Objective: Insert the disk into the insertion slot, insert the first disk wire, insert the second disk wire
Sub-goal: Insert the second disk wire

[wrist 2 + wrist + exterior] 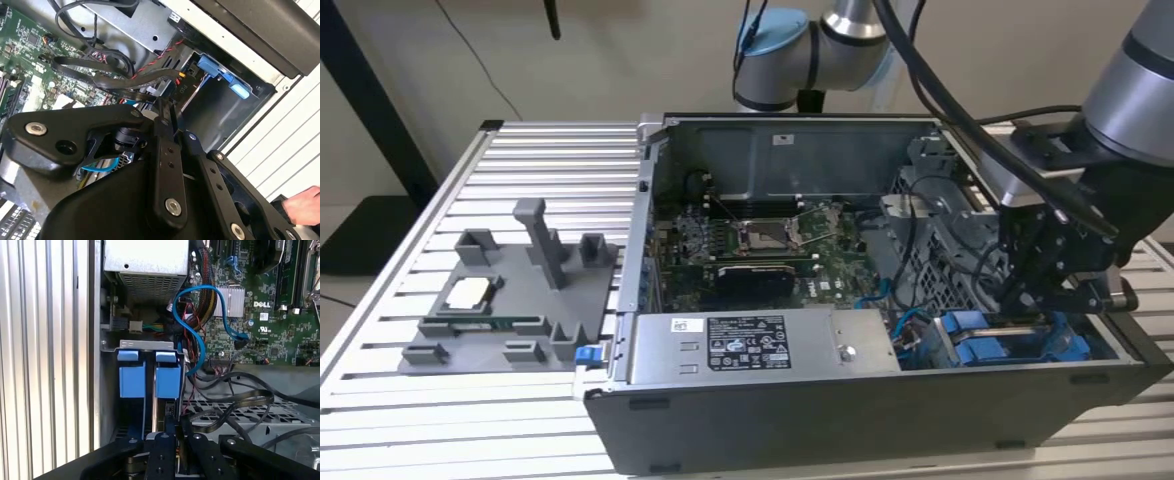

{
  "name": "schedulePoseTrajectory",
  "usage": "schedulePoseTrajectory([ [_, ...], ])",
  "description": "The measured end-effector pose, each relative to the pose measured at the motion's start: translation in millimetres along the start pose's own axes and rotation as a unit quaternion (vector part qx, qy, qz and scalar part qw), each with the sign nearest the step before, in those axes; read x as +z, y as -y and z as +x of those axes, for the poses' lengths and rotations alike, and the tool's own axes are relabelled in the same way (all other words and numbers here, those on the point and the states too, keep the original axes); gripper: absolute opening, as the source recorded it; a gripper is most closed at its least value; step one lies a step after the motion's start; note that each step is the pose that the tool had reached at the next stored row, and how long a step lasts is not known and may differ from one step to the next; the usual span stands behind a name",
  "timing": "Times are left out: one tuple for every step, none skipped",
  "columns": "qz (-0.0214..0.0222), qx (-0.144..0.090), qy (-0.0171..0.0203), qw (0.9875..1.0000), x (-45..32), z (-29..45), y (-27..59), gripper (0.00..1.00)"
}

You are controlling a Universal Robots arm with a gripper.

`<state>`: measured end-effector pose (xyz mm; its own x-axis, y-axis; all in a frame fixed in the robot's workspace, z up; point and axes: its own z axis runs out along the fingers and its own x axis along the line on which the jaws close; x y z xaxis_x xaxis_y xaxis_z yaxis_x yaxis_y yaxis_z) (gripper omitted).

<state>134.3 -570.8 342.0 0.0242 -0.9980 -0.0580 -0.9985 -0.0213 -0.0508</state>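
Note:
The disk [167,382] stands on edge in its bright blue carrier, partly down in the insertion slot [108,390], the grey drive bay at the case's corner. A second blue carrier [132,381] sits beside it in the same cage. My gripper [172,432] is directly over the disk, with its black fingers [164,440] shut on the end of a black disk wire. In the exterior view the gripper [1027,312] reaches down between the blue carrier parts [974,338]. The second wrist view shows the fingertips [169,116] close together and blue carrier tabs [210,67] beyond them.
A loose blue cable [195,340] and black cables [235,405] lie right next to the cage. The power-supply box [747,345] and green motherboard [747,240] occupy the case. A grey fixture tray [507,300] sits on the exterior view's left. A hand [305,205] is near the case.

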Motion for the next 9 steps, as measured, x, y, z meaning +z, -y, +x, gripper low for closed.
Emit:
schedulePoseTrajectory([
  [-0.0002,0.0,0.0,1.0,0.4,0.2,0.2,0.16],
  [-0.0002,0.0,-0.0004,1.0,0.2,0.2,0.4,0.16],
  [-0.0003,0.0,-0.0007,1.0,0.1,0.3,0.4,0.16],
  [-0.0003,0.0,-0.001,1.0,0.0,0.3,0.4,0.16],
  [-0.0001,0.0,-0.001,1.0,0.7,0.3,0.4,0.16],
  [0.0001,0.0,-0.0011,1.0,2.1,0.5,0.4,0.16],
  [0.0003,0.001,-0.0011,1.0,4.0,0.6,0.4,0.16],
  [0.0006,0.001,-0.0017,1.0,5.2,0.7,0.3,0.16],
  [0.0008,0.001,-0.0018,1.0,6.1,0.7,0.2,0.16],
])
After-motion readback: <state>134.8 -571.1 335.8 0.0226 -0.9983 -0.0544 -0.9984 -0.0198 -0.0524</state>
